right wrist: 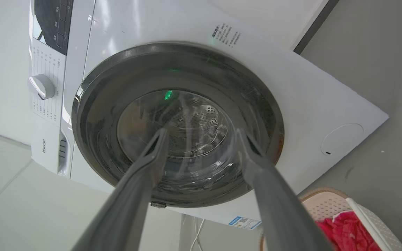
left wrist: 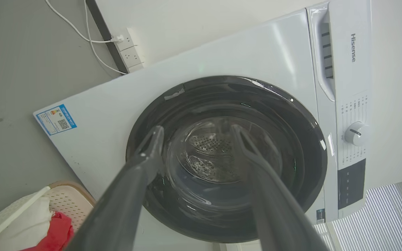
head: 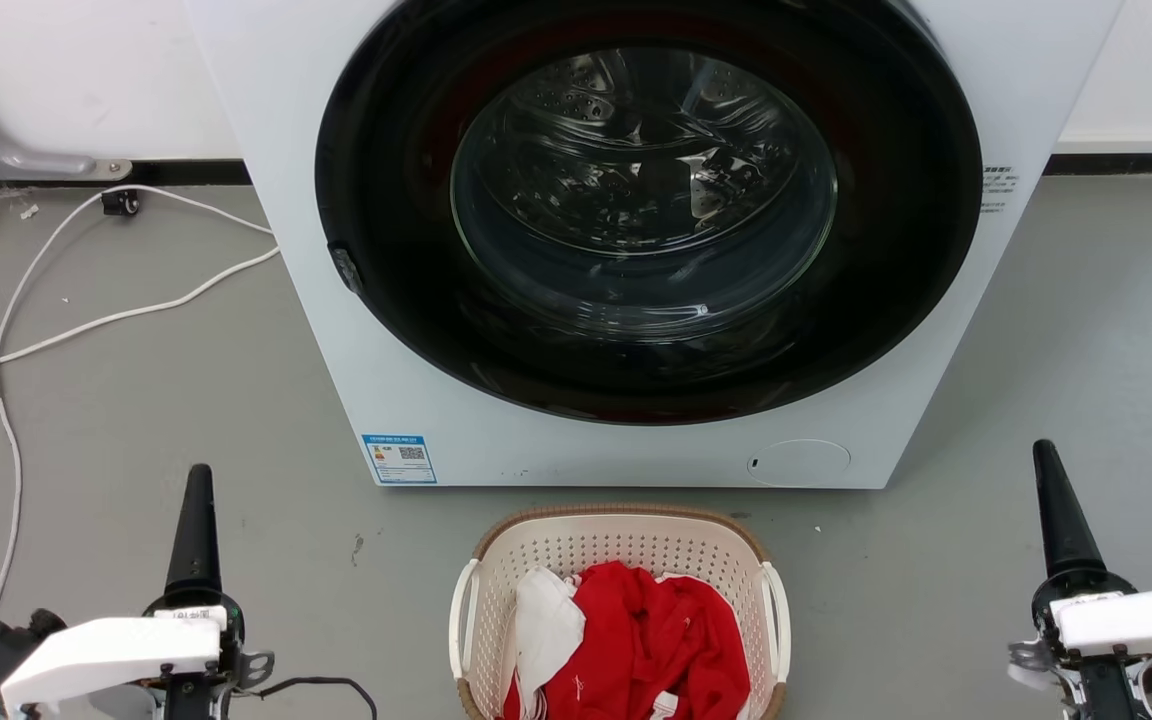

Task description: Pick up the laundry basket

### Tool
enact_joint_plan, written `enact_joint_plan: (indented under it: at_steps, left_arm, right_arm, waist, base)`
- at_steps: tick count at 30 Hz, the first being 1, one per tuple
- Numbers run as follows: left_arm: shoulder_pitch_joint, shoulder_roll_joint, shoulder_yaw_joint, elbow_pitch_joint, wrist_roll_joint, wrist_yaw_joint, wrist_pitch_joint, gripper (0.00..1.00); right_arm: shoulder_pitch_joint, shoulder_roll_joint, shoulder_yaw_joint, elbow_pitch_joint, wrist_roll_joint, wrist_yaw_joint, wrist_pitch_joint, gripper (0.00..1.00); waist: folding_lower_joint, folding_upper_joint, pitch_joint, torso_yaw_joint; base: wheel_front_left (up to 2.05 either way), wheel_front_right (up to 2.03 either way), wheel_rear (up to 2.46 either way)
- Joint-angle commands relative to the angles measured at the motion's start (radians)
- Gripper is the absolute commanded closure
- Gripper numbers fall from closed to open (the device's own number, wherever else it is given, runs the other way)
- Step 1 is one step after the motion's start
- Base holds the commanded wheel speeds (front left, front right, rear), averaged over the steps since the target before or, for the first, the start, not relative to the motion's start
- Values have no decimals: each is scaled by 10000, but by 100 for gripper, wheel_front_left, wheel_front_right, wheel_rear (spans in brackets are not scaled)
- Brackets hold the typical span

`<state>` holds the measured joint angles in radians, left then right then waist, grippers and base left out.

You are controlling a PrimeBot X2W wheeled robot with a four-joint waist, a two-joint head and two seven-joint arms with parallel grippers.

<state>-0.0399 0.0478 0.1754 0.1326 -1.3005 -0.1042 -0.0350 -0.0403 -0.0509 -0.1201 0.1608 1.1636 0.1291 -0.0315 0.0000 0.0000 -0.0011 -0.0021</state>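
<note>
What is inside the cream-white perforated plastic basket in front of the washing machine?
A crumpled red garment and a white cloth lie inside the cream-white perforated plastic basket. They cover its bottom, so anything underneath is hidden.

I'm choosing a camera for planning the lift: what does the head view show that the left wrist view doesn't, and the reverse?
Head view adds: the laundry basket's full width, the right gripper, and the white cable across the floor. Left wrist view adds: the control dial, the wall sockets, and the gap between the left gripper's fingers. Shared: the washing machine, its round door, its blue label, and red and white clothes in the basket.
</note>
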Motion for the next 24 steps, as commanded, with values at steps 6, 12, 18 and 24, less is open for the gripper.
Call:
enact_joint_plan:
  at_steps: [6, 12, 18, 24]
  left_arm:
    - [-92, 41, -116, -1154, 1533, 508, -290, 0]
    - [127, 41, -779, -1899, 3519, 505, -522, 0]
    - [246, 40, -1432, -2309, 5406, 638, -708, 0]
    - [235, 116, -2158, -2580, 6991, 734, -885, 0]
  right_arm:
    - [-283, -25, 17, -1076, -2123, 18, -306, 0]
    - [-205, -22, 165, -1723, -4032, 19, -535, 0]
    - [-60, -20, 428, -1954, -5302, 20, -727, 0]
    - [75, -17, 644, -2053, -6398, 20, -901, 0]
  waist:
    - [0, 0, 28, -6]
    - [0, 0, 53, -9]
    - [0, 0, 69, -21]
    - [0, 0, 75, -37]
  base:
    - [0, 0, 0]
    - [0, 0, 0]
    - [0, 0, 0]
    - [0, 0, 0]
